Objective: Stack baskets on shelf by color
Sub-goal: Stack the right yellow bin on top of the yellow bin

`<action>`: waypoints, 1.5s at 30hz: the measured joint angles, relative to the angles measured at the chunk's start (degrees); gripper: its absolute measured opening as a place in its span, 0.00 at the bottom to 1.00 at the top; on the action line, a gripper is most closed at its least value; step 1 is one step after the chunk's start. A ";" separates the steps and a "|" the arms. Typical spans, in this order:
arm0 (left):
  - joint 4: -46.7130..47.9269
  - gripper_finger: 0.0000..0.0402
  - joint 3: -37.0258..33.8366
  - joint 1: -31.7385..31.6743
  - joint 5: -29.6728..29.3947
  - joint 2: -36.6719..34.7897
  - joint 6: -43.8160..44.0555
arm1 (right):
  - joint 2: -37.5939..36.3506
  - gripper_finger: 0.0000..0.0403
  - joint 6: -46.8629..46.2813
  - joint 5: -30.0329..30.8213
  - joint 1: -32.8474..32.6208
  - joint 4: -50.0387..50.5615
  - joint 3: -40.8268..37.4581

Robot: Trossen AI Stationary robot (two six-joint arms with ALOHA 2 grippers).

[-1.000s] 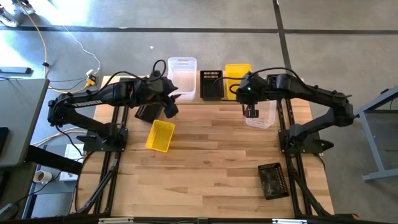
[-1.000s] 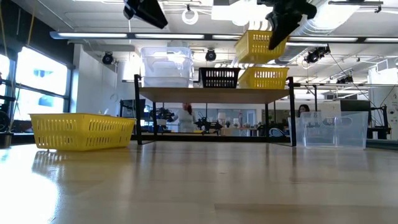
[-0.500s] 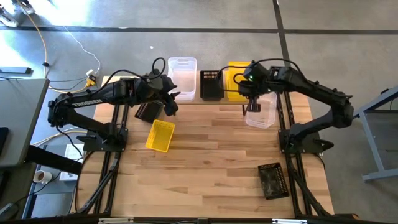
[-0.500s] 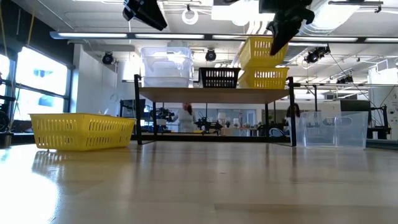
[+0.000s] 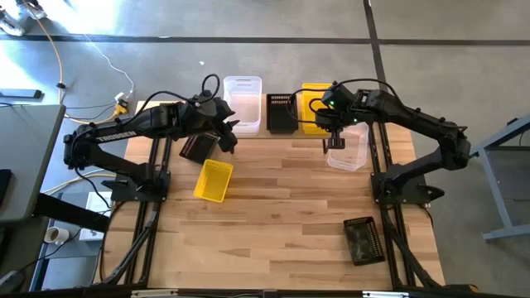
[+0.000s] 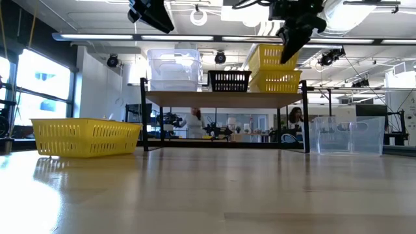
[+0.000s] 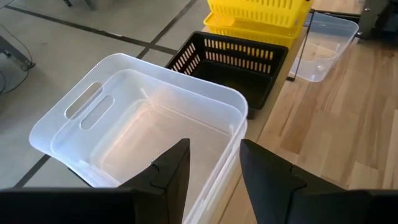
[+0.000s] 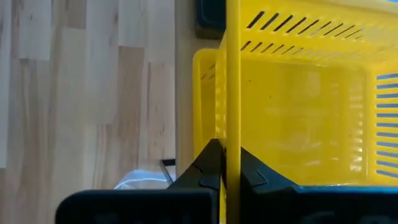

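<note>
On the shelf (image 6: 195,99) stand stacked clear baskets (image 5: 242,103), a black basket (image 5: 281,112) and a yellow basket (image 6: 276,82). Over that one, my right gripper (image 8: 231,167) is shut on a second yellow basket (image 6: 270,57), whose bottom is at the lower one's mouth. Whether it rests there I cannot tell. My left gripper (image 7: 214,165) is open, with nothing between its fingers. It hovers above the near edge of the clear baskets (image 7: 143,124). It shows high at the left in the low view (image 6: 166,25). My right gripper pinches the upper yellow basket's near wall at its rim (image 8: 233,134) between the two fingers, one inside the basket and one outside. The fingers slant down from above. The basket sits roughly level, mouth up, over the lower yellow basket (image 8: 205,81).
On the table lie a yellow basket (image 5: 214,180) at the left, a clear basket (image 5: 348,149) by the shelf's right end and a black basket (image 5: 363,240) near the front right. A dark shape (image 5: 197,147), perhaps another black basket, lies under my left arm.
My right gripper has carried the yellow basket a little toward the far edge and down. The basket was tilted and above the lower yellow one. It is now about level and down at that basket's mouth.
</note>
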State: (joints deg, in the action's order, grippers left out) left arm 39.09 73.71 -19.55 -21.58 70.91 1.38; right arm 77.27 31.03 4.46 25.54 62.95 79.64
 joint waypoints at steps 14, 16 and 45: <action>0.01 0.32 0.00 0.01 0.00 0.00 -0.04 | 2.65 0.00 0.79 2.22 0.35 1.03 -0.04; 0.01 0.32 0.00 0.01 0.00 0.00 -0.05 | 2.95 0.00 0.79 2.92 0.35 1.00 -0.04; 0.05 0.32 0.00 0.02 0.26 0.00 -0.08 | 3.00 0.24 -4.09 3.55 -0.85 0.84 2.10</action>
State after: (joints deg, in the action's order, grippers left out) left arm 39.14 73.71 -19.53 -21.32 70.92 1.30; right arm 80.27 26.94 8.01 24.69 63.79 81.74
